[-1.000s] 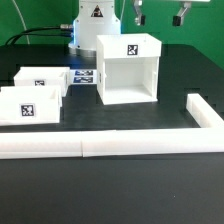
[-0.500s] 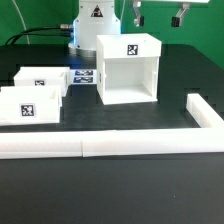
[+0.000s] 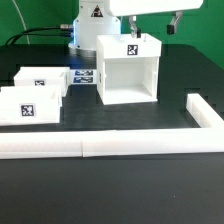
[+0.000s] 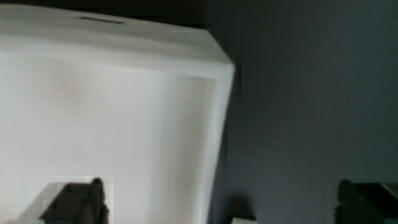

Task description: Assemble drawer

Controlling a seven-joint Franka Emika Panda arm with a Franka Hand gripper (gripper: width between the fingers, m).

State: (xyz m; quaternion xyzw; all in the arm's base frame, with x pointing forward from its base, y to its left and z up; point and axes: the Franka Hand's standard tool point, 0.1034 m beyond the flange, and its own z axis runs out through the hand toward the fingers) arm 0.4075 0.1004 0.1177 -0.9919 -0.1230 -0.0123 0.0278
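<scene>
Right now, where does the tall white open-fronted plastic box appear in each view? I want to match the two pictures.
Exterior view: the tall white open-fronted plastic box stands at the centre back of the black table, just below the tool.
Wrist view: the box fills over half of the picture, seen very close.
Shared landmark: the open tool, with one finger over the box and the other past its edge.

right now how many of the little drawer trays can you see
2. The rear tray sits at the exterior view's left of the housing. The front tray lies just ahead of it, nearer the camera. The housing looks empty, so none seems hidden.
</scene>
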